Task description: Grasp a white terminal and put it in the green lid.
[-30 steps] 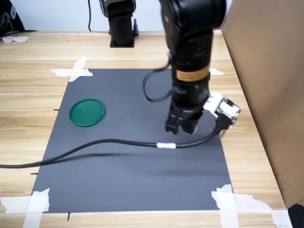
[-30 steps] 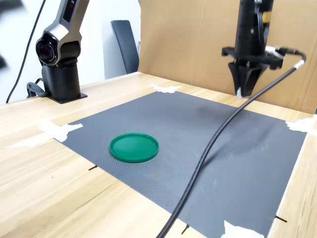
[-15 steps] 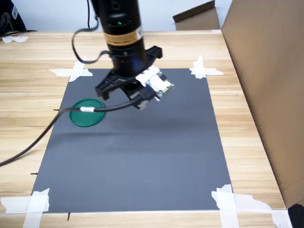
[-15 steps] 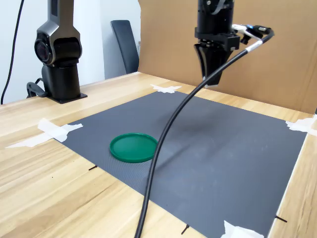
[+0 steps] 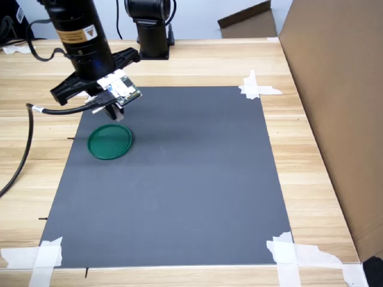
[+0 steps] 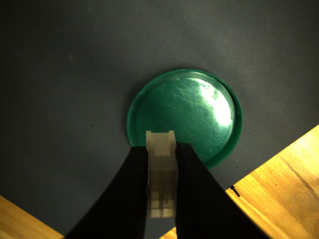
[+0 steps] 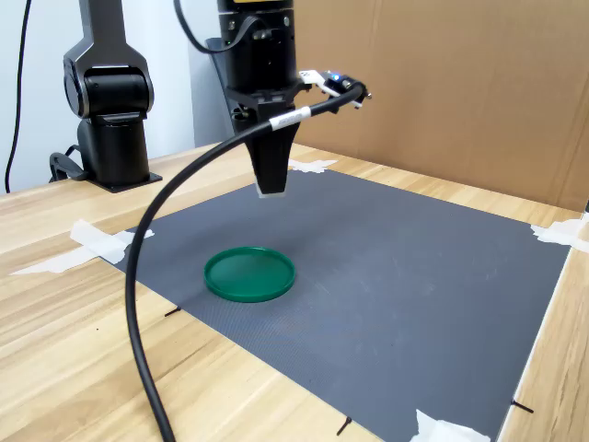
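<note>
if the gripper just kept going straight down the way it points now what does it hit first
Probably the green lid. The gripper, shut on the white terminal, points down above the lid's near edge in the wrist view. Depth is unclear, so it may land at the rim or just off it on the dark mat.

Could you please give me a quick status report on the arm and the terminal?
Gripper shut on the terminal, jaws clamped on both sides. It hangs above the mat, near the green lid. Lid empty, nothing in the way.

Dark-green lid [image 6: 184,117], seemingly off-white terminal [image 6: 161,174], black fingers [image 6: 134,194].
</note>
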`<state>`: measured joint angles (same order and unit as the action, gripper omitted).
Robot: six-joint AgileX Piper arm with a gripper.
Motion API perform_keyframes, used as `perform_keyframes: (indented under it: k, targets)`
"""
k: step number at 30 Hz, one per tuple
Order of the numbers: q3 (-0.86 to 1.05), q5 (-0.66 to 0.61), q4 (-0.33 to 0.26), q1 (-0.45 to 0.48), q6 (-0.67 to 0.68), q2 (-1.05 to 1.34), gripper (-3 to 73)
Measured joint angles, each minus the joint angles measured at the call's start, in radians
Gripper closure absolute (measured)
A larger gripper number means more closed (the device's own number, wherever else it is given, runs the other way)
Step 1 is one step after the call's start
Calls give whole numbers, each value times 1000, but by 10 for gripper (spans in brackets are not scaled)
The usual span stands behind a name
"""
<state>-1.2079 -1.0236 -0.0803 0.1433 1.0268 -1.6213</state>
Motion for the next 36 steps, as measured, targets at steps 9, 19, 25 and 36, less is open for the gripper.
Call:
perform_keyframes:
  k: [9,19,25,36]
  targets:
    - [49,70,1,83,156,0,614]
    - [94,170,20,86,192,-95,614]
    - [94,182,31,86,192,-137,614]
    - [94,184,19,86,219,-151,240]
